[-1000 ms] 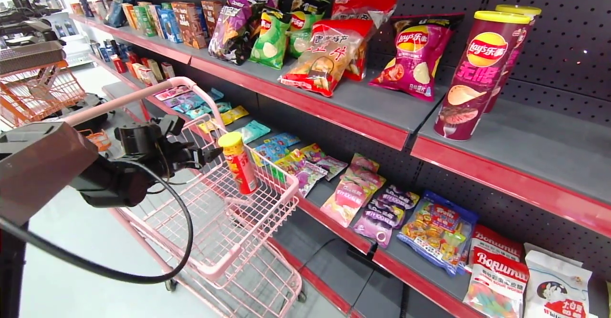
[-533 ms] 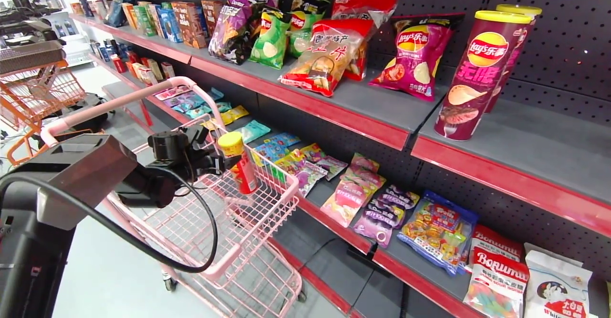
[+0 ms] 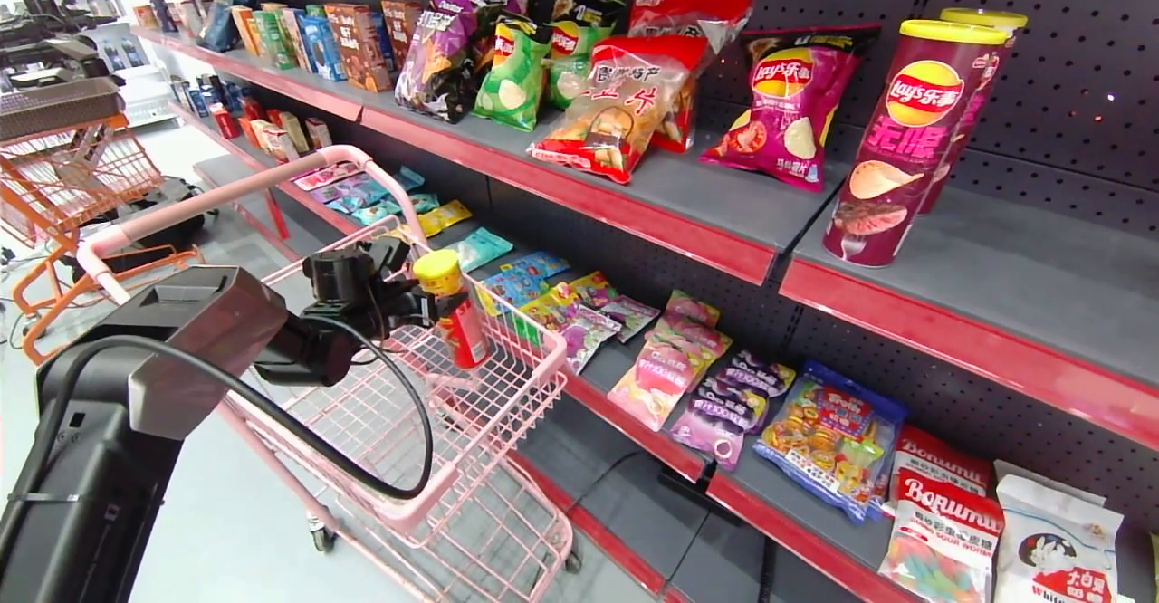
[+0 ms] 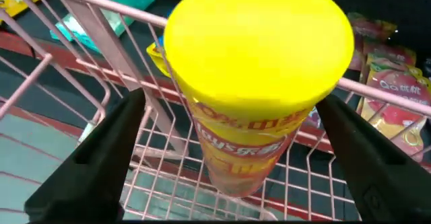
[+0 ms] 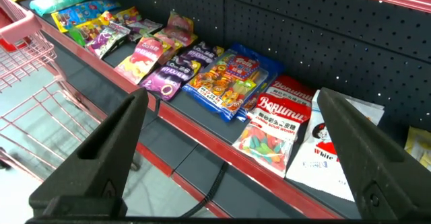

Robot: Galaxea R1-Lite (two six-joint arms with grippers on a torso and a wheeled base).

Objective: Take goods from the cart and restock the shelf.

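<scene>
**Left claw straddles the chip can in the pink cart**

The red chip can (image 3: pixel 455 311) stands upright inside the pink cart (image 3: pixel 493 408), in the basket corner nearest the shelving, its side close against the wires. Its yellow lid (image 3: pixel 437 271) pokes up just above the basket rim.

The left gripper (image 3: pixel 433 299) sits level with the top of the can. From the left wrist camera, its two black fingers (image 4: pixel 101 160) are spread wide apart, one on each side of the can (image 4: pixel 252 136), with a gap showing between each finger and the can. It has not closed on anything.

The right gripper (image 5: pixel 230 96) hangs with its fingers (image 5: pixel 363 160) also spread apart and nothing between them. It faces the lower shelf (image 3: pixel 605 369), where sweet packets (image 5: pixel 232 76) lie flat in a row.

On the upper shelf (image 3: pixel 724 205), two tall purple cans (image 3: pixel 905 141) stand upright, one behind the other. Chip bags (image 3: pixel 788 105) lean against the pegboard beside them. An orange cart (image 3: pixel 63 177) stands farther down the aisle, well apart from the pink one
</scene>
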